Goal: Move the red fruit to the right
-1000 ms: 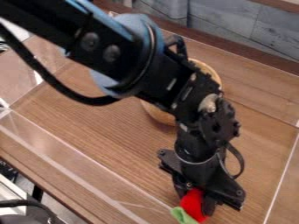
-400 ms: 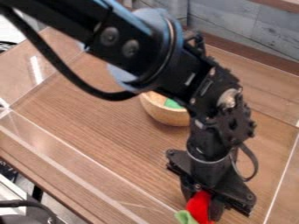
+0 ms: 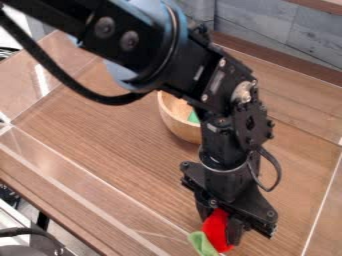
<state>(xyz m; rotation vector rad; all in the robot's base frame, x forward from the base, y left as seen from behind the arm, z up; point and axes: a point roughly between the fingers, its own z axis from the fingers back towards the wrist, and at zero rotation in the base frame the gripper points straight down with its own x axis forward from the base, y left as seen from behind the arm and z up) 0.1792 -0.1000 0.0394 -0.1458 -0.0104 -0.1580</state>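
Note:
The red fruit point(image 3: 221, 235) is small and glossy, with a light-green leafy end point(image 3: 201, 244) sticking out to its lower left. It sits low over the wooden table point(image 3: 94, 140), near the front edge and right of the middle. My gripper point(image 3: 225, 226) points straight down from the black arm and is shut on the fruit, its dark fingers point(image 3: 246, 222) on either side of it. I cannot tell whether the fruit touches the table.
A wooden bowl point(image 3: 171, 112) stands behind the gripper, partly hidden by the arm, with a green block point(image 3: 194, 117) inside. Clear low walls run along the front left point(image 3: 54, 160) and the right point(image 3: 325, 205) of the table.
The arm's upper links have swung, uncovering more of the bowl. The gripper and the fruit have stayed in almost the same place.

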